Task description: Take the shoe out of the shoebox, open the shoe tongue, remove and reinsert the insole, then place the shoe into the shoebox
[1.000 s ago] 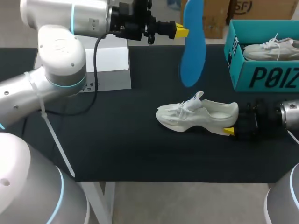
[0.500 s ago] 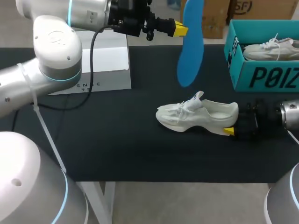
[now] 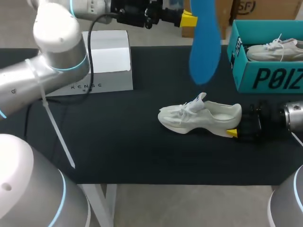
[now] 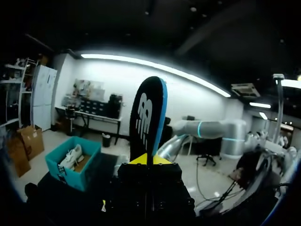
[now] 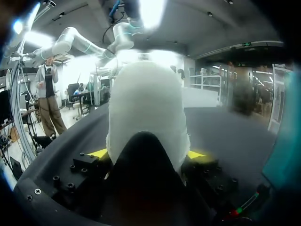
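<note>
- Shoe (image 3: 199, 118) lies on table (image 3: 118, 146), right of middle, toe to the left, heel to the right.
- R gripper (image 3: 232, 133) sits at shoe's heel, one finger each side, touching it.
- Shoebox (image 3: 265, 75) stands at right rear, behind & right of shoe, apart from it.
- 2nd shoe (image 3: 272, 49) lies inside shoebox.
- Flat box (image 3: 106, 66) is at left rear, well apart from shoe.
- L gripper (image 3: 188, 19) is up over table's rear middle, pinching insole (image 3: 204, 47) around its mid-length.
- Insole hangs in the air above & behind shoe, left of shoebox, not touching either.
</note>
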`<state>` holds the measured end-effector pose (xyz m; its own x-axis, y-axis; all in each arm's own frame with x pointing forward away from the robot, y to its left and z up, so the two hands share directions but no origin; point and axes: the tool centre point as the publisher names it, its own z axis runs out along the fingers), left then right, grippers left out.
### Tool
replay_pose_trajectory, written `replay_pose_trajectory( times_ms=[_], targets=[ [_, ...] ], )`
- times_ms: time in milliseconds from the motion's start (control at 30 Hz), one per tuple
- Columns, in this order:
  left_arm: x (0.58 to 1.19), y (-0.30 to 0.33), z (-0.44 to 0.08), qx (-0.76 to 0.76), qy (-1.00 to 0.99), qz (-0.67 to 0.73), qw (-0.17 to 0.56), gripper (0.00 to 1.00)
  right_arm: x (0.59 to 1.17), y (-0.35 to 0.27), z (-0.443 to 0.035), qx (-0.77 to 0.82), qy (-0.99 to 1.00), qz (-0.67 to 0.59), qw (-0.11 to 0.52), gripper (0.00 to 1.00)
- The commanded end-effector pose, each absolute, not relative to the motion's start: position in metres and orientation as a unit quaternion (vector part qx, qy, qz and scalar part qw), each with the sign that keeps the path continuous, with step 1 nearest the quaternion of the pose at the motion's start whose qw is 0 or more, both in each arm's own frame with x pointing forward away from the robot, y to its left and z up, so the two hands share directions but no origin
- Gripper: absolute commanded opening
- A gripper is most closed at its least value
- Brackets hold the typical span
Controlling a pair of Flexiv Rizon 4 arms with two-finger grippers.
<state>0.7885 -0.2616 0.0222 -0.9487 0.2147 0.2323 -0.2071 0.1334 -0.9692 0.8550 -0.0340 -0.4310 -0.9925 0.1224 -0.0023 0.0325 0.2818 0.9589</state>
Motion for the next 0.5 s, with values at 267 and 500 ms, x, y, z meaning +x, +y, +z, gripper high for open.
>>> replay_pose_trajectory(
  times_ms=[267,500],
  targets=[
    [0.765,-0.265,0.045,-0.035,-0.724,0.654,0.216,0.0,0.855,-0.033,-0.434,0.049,0.8,0.596,0.038,0.0],
    [0.753,-0.265,0.042,-0.021,-0.734,0.641,0.222,0.0,0.855,-0.033,-0.434,0.049,0.8,0.596,0.038,0.0]
  ],
)
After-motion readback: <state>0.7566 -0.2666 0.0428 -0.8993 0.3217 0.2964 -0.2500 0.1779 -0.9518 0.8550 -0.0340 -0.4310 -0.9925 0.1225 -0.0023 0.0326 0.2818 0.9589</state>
